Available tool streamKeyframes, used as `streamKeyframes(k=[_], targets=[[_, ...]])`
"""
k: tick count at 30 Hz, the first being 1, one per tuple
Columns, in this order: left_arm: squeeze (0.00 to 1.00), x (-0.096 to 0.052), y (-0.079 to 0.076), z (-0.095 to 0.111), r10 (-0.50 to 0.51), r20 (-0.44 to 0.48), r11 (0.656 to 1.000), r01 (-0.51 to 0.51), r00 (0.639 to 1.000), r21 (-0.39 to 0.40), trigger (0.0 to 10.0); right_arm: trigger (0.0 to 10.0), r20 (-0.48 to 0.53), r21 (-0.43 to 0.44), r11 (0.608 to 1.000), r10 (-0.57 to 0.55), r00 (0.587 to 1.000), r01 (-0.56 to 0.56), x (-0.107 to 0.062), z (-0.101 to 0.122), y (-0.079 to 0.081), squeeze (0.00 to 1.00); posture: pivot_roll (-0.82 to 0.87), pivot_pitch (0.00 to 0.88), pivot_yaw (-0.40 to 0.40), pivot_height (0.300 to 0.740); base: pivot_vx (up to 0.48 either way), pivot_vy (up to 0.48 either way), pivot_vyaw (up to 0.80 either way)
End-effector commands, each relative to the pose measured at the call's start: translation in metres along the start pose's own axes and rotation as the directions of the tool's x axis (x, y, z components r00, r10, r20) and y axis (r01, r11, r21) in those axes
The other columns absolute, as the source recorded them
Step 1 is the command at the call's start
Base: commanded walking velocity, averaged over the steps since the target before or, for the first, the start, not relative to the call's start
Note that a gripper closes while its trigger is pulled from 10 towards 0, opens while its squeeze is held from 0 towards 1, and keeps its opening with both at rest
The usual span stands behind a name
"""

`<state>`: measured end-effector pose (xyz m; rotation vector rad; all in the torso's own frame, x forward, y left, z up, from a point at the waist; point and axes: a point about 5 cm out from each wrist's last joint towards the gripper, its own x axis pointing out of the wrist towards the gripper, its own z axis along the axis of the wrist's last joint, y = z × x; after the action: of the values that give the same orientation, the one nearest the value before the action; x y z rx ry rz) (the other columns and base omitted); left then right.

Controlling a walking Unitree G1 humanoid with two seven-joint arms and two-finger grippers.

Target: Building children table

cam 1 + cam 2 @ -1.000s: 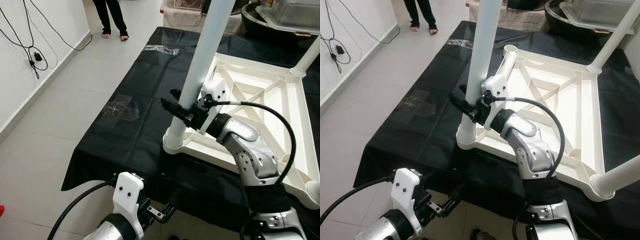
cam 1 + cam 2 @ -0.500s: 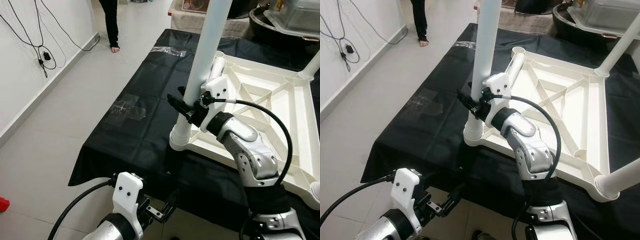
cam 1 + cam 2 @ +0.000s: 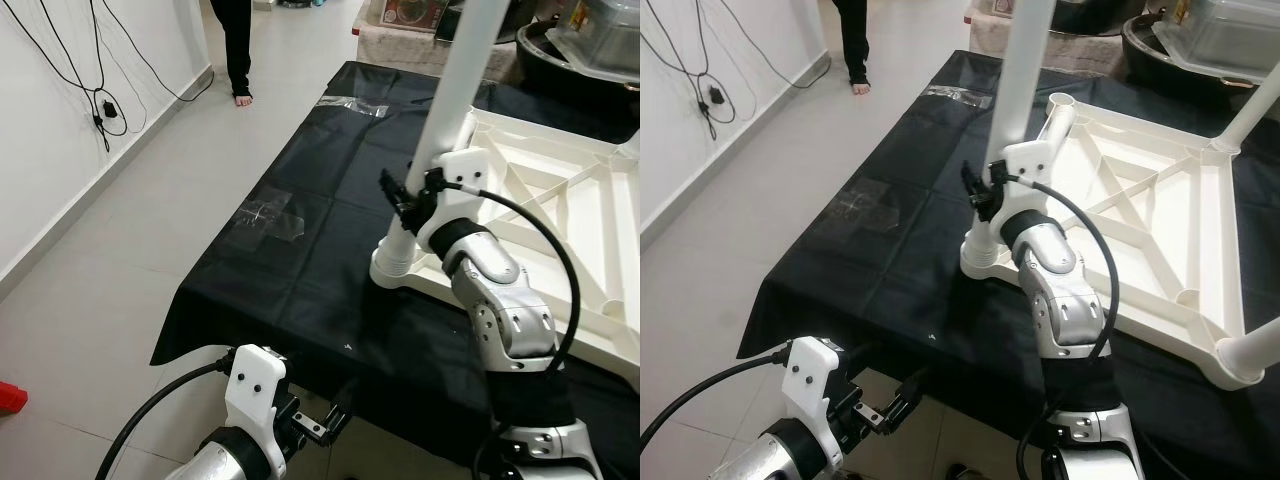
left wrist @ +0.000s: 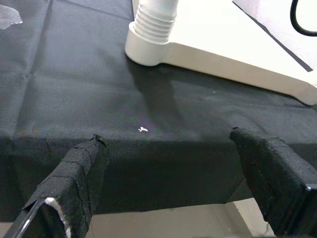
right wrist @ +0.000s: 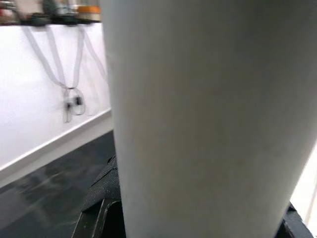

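Leg going into the corner socket

Right gripper (image 3: 408,200) is pinched around the white table leg (image 3: 452,100), which runs upright, its socket straight below. Upturned tabletop (image 3: 1140,200) lies behind it. Left gripper (image 4: 173,163), fingers spread, hangs low, well short.

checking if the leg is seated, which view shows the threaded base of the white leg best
The left wrist view: the white leg's ribbed base shows up close where it enters the corner socket of the tabletop. Both eye views show that joint smaller, below the right gripper on the leg. The right wrist view gives only a blurred stretch of the leg's shaft.
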<state>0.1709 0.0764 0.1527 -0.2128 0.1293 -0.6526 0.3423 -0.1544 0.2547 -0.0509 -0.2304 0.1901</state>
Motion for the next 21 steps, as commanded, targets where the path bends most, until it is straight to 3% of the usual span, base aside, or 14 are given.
streamKeyframes(k=[1, 8, 16, 21], targets=[[0.0, -0.002, -0.001, -0.004, -0.003, -0.016, 1.0, 0.003, 1.0, -0.004, 10.0, 10.0, -0.04, -0.029, 0.99, -0.14, 0.989, 0.139, -0.004, -0.009, -0.021, 0.0, 0.1, 0.179, -0.063, 0.74, 0.0, 0.0, 0.0], [0.0, -0.002, 0.0, -0.004, -0.002, -0.018, 1.0, 0.002, 1.0, -0.005, 10.0, 10.0, -0.064, -0.008, 0.973, -0.232, 0.971, 0.232, -0.005, -0.013, -0.023, 0.0, 0.1, 0.185, -0.063, 0.74, 0.0, 0.0, 0.0], [0.0, -0.002, 0.0, -0.004, -0.002, -0.019, 1.0, 0.002, 1.0, -0.006, 10.0, 10.0, -0.108, 0.046, 0.965, -0.251, 0.962, 0.257, -0.006, -0.02, -0.019, 0.0, 0.1, 0.185, -0.063, 0.74, 0.0, 0.0, 0.0], [0.0, -0.001, 0.0, -0.004, -0.003, -0.018, 1.0, 0.003, 1.0, -0.006, 10.0, 10.0, -0.15, 0.035, 0.93, -0.356, 0.922, 0.365, -0.007, -0.023, -0.024, 0.0, 0.1, 0.189, -0.065, 0.74, 0.0, 0.0, 0.0]])
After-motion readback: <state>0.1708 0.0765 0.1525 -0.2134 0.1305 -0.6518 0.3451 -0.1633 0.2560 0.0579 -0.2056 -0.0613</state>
